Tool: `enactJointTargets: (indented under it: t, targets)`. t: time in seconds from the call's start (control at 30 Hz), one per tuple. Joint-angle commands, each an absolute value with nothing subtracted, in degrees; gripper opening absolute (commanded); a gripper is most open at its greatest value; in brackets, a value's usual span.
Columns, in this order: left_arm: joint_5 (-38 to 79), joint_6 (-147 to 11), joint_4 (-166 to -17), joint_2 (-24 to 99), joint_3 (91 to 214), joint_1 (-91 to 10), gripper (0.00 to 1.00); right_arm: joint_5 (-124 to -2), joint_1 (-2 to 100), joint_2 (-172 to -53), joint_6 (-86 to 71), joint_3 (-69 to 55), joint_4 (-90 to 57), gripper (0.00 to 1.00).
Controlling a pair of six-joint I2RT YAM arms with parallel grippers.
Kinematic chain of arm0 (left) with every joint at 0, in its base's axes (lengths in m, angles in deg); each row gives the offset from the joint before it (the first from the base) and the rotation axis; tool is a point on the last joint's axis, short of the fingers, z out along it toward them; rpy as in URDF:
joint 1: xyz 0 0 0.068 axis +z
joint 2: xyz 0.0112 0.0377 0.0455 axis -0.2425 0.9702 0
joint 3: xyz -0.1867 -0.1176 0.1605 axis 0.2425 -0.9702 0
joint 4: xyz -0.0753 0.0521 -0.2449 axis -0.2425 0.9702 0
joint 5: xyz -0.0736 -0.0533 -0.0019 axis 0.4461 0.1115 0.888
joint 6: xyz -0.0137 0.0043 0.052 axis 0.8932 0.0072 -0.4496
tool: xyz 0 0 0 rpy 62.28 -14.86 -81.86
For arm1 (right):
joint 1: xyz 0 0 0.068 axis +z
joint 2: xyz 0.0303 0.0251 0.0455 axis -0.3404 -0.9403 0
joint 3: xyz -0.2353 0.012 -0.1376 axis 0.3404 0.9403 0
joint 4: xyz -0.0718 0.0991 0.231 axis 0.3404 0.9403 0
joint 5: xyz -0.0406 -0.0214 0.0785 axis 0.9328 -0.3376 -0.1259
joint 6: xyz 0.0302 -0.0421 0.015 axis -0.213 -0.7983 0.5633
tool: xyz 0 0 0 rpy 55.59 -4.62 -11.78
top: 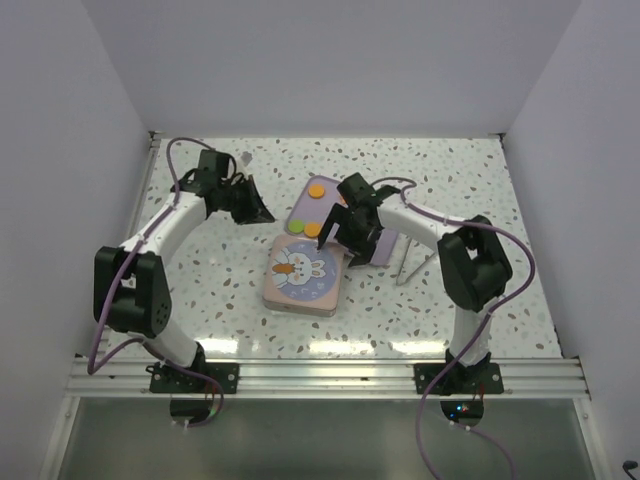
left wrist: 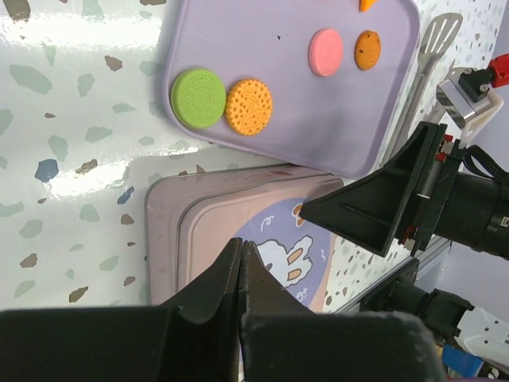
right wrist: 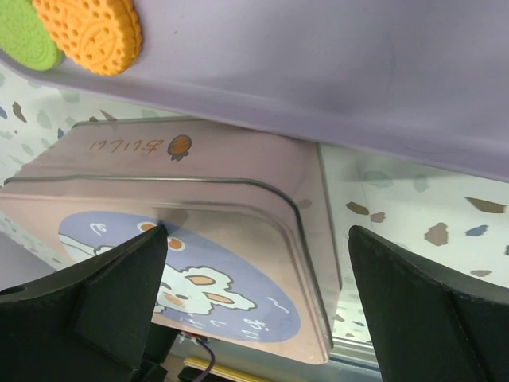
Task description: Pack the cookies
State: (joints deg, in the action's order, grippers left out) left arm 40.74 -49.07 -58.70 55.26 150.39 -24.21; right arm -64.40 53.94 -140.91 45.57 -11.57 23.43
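Several cookies lie on the lilac tray (left wrist: 318, 127): a green one (left wrist: 198, 97) beside a scalloped orange one (left wrist: 248, 106), and further along a pink one (left wrist: 325, 52) and a small orange one (left wrist: 367, 49). The green cookie (right wrist: 24, 40) and orange cookie (right wrist: 87, 28) also show in the right wrist view. A pink tin (top: 303, 275) with a bunny lid (right wrist: 199, 231) sits against the tray's near edge, lid on. My right gripper (right wrist: 258, 235) is open, one finger over the lid, the other past the tin's side. My left gripper (left wrist: 241, 243) is shut and empty, left of the tin.
A metal spatula (left wrist: 433, 48) lies on the table along the tray's right side, behind my right arm (top: 440, 225). The speckled table (top: 200, 290) is walled on the left, back and right. A metal rail (top: 330, 375) runs along the near edge.
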Motion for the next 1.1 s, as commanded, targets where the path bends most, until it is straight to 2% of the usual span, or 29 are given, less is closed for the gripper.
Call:
enactJointTargets:
  t: [0.0, 0.33, 0.53, 0.57, 0.7, 0.73, 0.77, 0.83, 1.07]
  targets:
    - [40.93, -48.57, -58.11, 52.29, 152.6, -23.0, 0.0, -58.65, 52.07, -138.04, 43.57, -13.7, 27.6, 0.99]
    - [40.41, -50.24, -55.56, 47.9, 153.04, -20.45, 0.0, -60.33, 51.54, -126.98, 32.95, -19.32, 29.01, 0.99]
    - [39.26, -51.3, -56.52, 41.14, 146.72, -20.19, 0.02, -56.99, 51.54, -108.62, 26.96, -14.77, 28.4, 0.99]
    - [39.0, -51.21, -56.7, 40.17, 145.84, -20.19, 0.05, -56.64, 51.54, -105.98, 26.61, -12.41, 27.79, 0.99]
    - [37.07, -50.51, -56.7, 35.16, 140.84, -20.27, 0.54, -53.48, 51.54, -91.67, 27.65, -6.94, 28.83, 0.99]
    - [36.8, -50.59, -56.53, 34.45, 140.13, -20.19, 0.75, -52.25, 51.54, -89.8, 28.18, -5.28, 29.19, 0.99]
    - [36.62, -50.51, -56.44, 33.4, 138.81, -20.19, 0.87, -51.02, 51.54, -87.61, 28.62, -4.31, 29.54, 0.99]
    - [36.45, -50.68, -56.0, 32.6, 137.75, -20.19, 0.99, -49.69, 51.54, -82.52, 29.67, -2.72, 29.8, 0.99]
    - [33.9, -52.26, -54.15, 28.91, 135.02, -20.27, 1.0, -49.34, 51.54, -74.15, 33.72, -0.6, 33.75, 0.99]
